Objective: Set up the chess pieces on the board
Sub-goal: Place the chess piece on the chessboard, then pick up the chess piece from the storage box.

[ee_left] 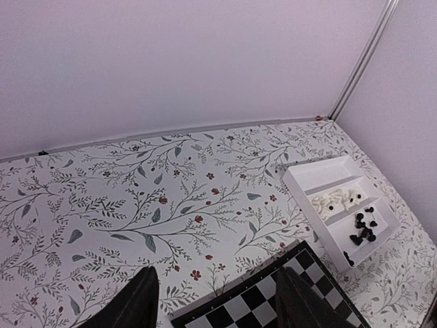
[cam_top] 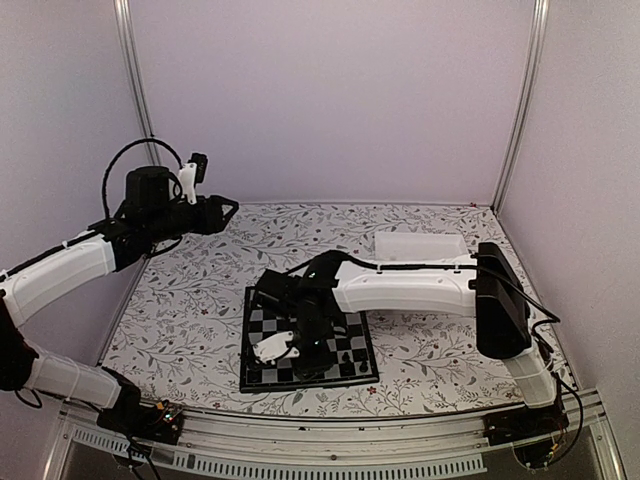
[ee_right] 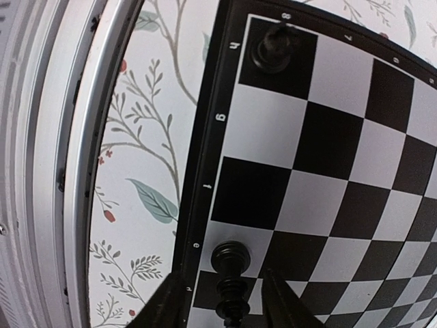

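The board (cam_top: 246, 340) lies in front of the arms. My right gripper (ee_right: 222, 301) hangs low over its edge, open. A black chess piece (ee_right: 231, 273) stands on an edge square between the fingers, with a gap on each side. Another black piece (ee_right: 275, 49) stands on the corner square further along the same edge. In the top view my right gripper (cam_top: 300, 345) covers the board's middle, and black pieces (cam_top: 345, 356) show beside it. My left gripper (cam_top: 228, 208) is raised at the far left, open and empty. Its fingers (ee_left: 140, 304) frame the board's far corner (ee_left: 252, 307).
A white tray (ee_left: 311, 179) lies at the back right of the floral tablecloth, holding white pieces (ee_left: 338, 200) and black pieces (ee_left: 364, 229) in separate compartments. The table's metal front rail (ee_right: 75, 171) runs close beside the board's edge. Walls enclose the table on three sides.
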Robot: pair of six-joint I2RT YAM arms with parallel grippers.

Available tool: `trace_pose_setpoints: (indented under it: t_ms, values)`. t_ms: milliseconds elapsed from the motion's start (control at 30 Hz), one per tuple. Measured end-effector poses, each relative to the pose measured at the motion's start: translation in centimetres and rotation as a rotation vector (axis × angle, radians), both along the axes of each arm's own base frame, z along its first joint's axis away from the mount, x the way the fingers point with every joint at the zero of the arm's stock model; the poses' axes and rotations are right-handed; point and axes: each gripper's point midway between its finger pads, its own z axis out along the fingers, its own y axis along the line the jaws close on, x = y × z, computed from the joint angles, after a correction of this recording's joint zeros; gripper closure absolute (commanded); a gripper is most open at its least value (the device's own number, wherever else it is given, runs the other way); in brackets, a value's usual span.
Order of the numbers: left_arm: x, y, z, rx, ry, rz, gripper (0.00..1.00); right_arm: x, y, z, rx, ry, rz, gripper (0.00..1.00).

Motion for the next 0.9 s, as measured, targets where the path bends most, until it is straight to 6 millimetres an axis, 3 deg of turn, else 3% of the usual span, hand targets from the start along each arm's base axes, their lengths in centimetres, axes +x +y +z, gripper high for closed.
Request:
trace_pose_setpoints:
  t_ms: [200, 233, 267, 300, 433, 567, 633, 700, 767, 900]
  values:
    - [0.1, -0.1, -0.4, 0.002, 0.010, -0.006, 0.38, 0.8, 0.1, 2.5, 0.045, -0.017, -0.009, 0.35]
    - [0.1, -0.2, -0.4, 0.001, 0.012, -0.011, 0.30, 1.3, 0.0, 3.6, 0.067, -0.027, -0.020, 0.30]
    - [0.0, -0.4, -0.5, 0.000, 0.013, -0.019, 0.05, 1.7, 0.0, 4.9, 0.095, -0.040, -0.028, 0.11]
    - [-0.1, -0.5, -0.4, -0.003, 0.012, -0.028, 0.01, 2.4, -0.2, 6.6, 0.129, -0.058, -0.043, 0.02]
    - [-0.3, -1.1, 0.0, -0.028, -0.005, -0.061, 0.01, 6.7, -2.2, 14.2, 0.293, -0.158, -0.141, 0.01]
    - [-0.8, -1.9, 0.5, -0.062, -0.020, -0.109, 0.01, 12.2, -6.9, 21.4, 0.449, -0.237, -0.305, 0.01]
    - [-1.2, -2.4, 0.8, -0.064, -0.036, -0.136, 0.01, 14.5, -9.8, 23.5, 0.490, -0.292, -0.389, 0.01]
    - [-1.5, -2.9, 1.2, -0.058, -0.057, -0.151, 0.01, 16.2, -12.6, 23.9, 0.482, -0.351, -0.469, 0.01]
    - [-2.1, -3.5, 1.9, -0.046, -0.089, -0.167, 0.01, 16.5, -14.8, 22.8, 0.449, -0.386, -0.515, 0.01]
    - [-3.3, -5.0, 3.9, -0.026, -0.155, -0.196, 0.01, 14.9, -17.4, 17.6, 0.376, -0.370, -0.501, 0.01]
